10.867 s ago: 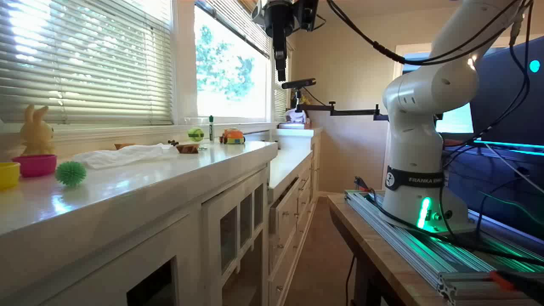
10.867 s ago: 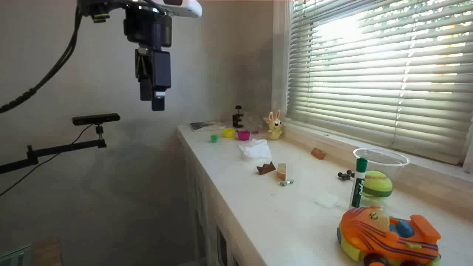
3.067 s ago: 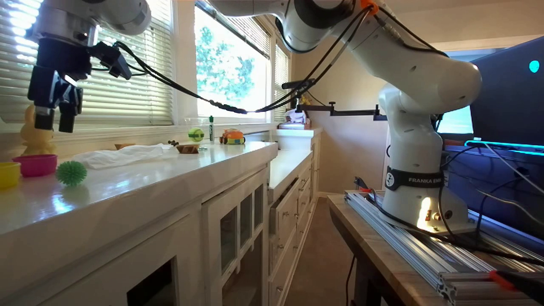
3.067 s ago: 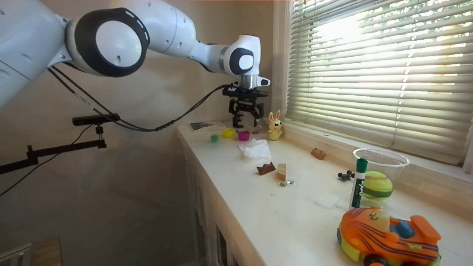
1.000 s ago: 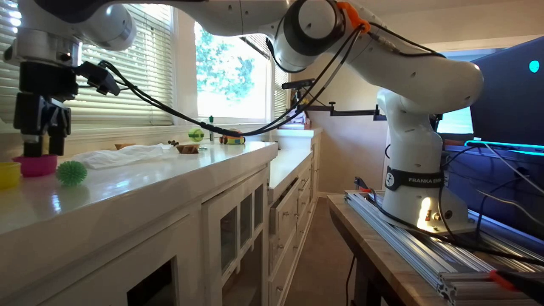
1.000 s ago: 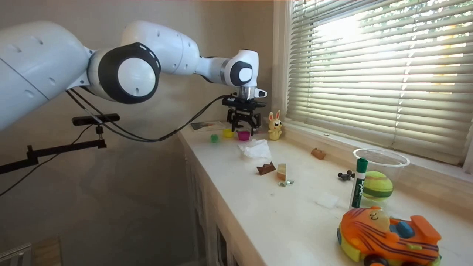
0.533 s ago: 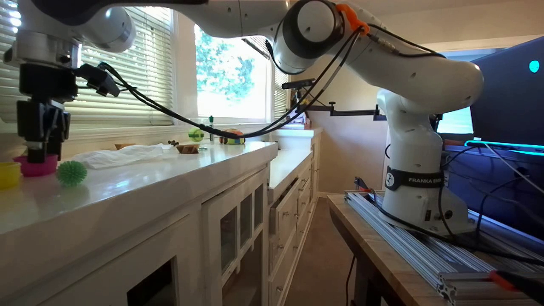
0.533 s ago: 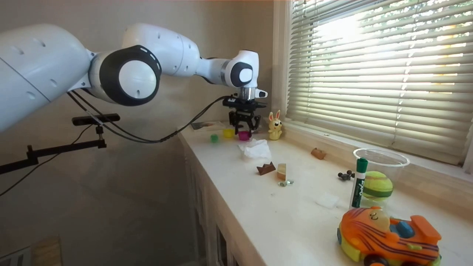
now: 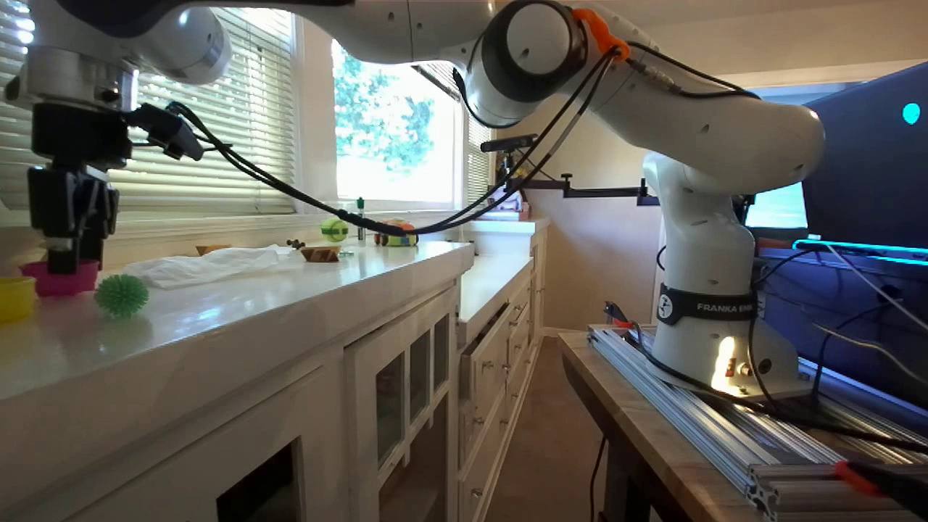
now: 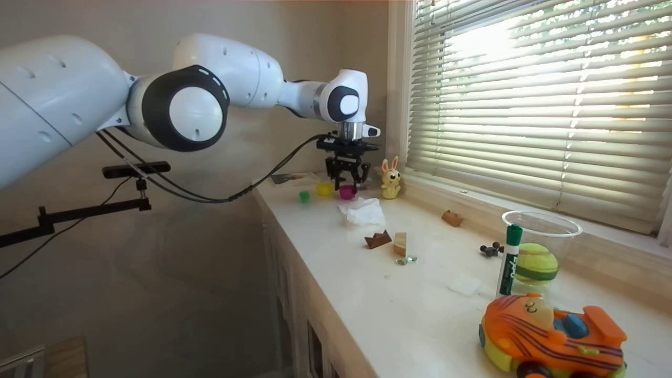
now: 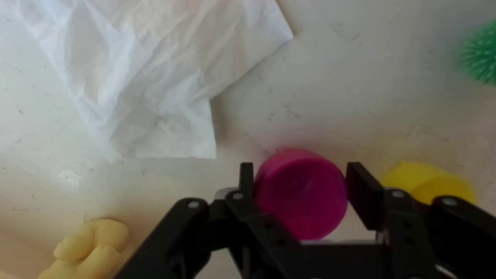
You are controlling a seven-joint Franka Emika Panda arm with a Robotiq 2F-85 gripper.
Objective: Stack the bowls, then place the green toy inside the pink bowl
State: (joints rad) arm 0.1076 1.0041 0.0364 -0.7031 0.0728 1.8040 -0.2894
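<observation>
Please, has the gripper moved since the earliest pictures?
Yes: in an exterior view, the gripper went down and left, from right of the green-capped marker to left of it.

In the wrist view, the green toy (image 11: 481, 54) is cut off at upper right. The gripper (image 11: 299, 181) hides part of the yellow bowl (image 11: 424, 179), lower right.

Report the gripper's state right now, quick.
Gripper: closed, holding the pink bowl by opposite sides.

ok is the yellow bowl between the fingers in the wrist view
No, the pink bowl is between the fingers there, and the yellow bowl sits outside them.
</observation>
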